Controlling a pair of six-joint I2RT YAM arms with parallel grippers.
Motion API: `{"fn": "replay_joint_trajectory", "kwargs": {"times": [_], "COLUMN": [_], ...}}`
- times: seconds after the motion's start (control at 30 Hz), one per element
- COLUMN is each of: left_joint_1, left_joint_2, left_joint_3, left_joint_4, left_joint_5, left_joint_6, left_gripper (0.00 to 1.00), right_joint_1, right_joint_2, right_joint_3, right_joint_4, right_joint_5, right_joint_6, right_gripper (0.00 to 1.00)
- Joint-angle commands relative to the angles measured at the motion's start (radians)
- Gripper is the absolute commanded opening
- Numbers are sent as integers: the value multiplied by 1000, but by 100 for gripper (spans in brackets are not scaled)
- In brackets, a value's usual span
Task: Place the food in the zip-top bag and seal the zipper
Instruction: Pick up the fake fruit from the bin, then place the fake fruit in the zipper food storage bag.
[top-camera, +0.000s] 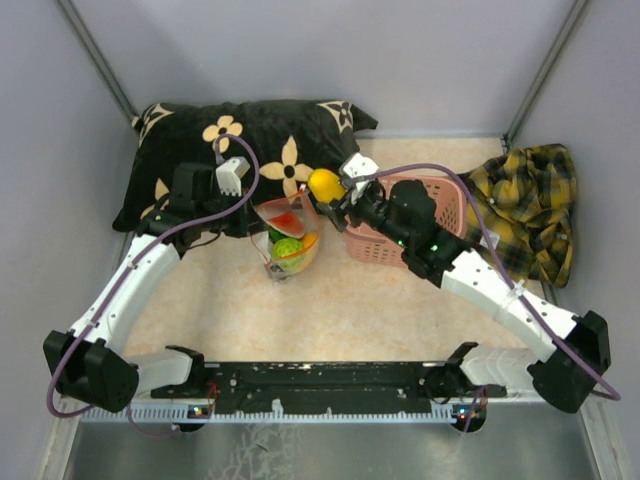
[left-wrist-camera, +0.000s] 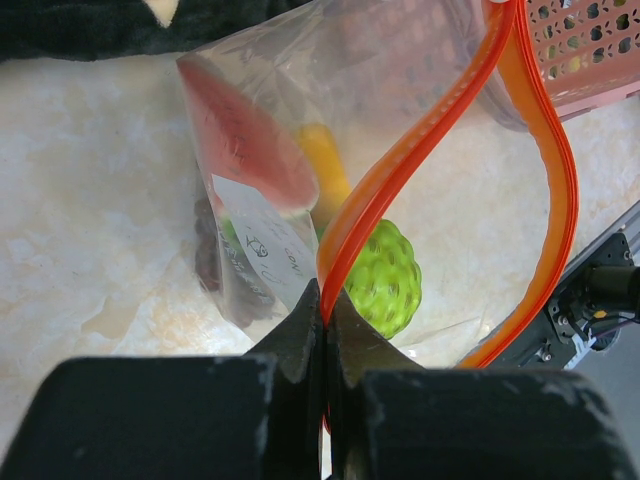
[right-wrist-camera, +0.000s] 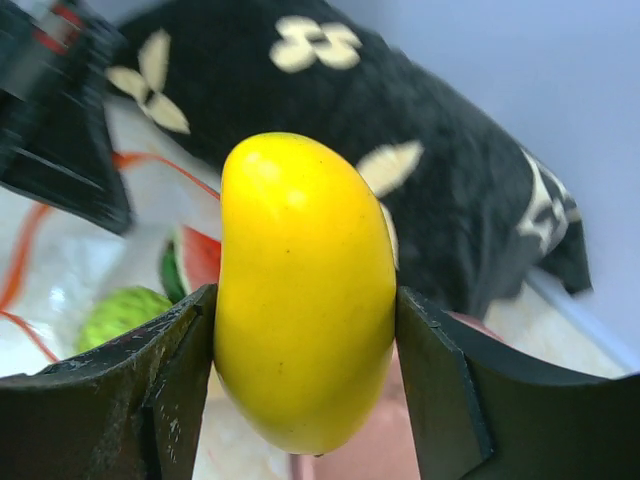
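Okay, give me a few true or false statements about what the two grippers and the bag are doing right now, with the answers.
1. The right gripper holds a yellow fruit. True.
2. The watermelon slice lies outside the zip-top bag. False: it is inside the bag.
3. The left gripper pinches the zipper. True.
4. The zip-top bag is sealed. False: the zipper gapes open.
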Motion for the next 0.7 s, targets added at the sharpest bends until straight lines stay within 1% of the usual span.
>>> {"fn": "replay_joint_trajectory", "kwargs": {"times": [0.0,0.17,0.37,0.53,0.67], "left_joint_1": [6,8,8,9,9], "left_joint_2": [-5,-5,-5,-5,-8], "left_joint_3": [-10,-9,-10,-12,-13], "left_joint_4": [30,30,32,32,33], "left_joint_5": [25,28,31,32,30], "left_joint_6": [0,0,-1,-2,-1], "left_gripper": [0,0,0,0,0], "right_joint_1": [88,123,127,126,127], "right_joint_2": [-2,45,121,213,270], "right_joint_3": [24,5,-72,-87,-80], "right_joint_4": [257,414,625,729,728], "right_joint_5": [-74,-205,-306,-350,-345], "right_joint_6": [2,66,130,151,140], "right_gripper": [26,26,27,28,33]}}
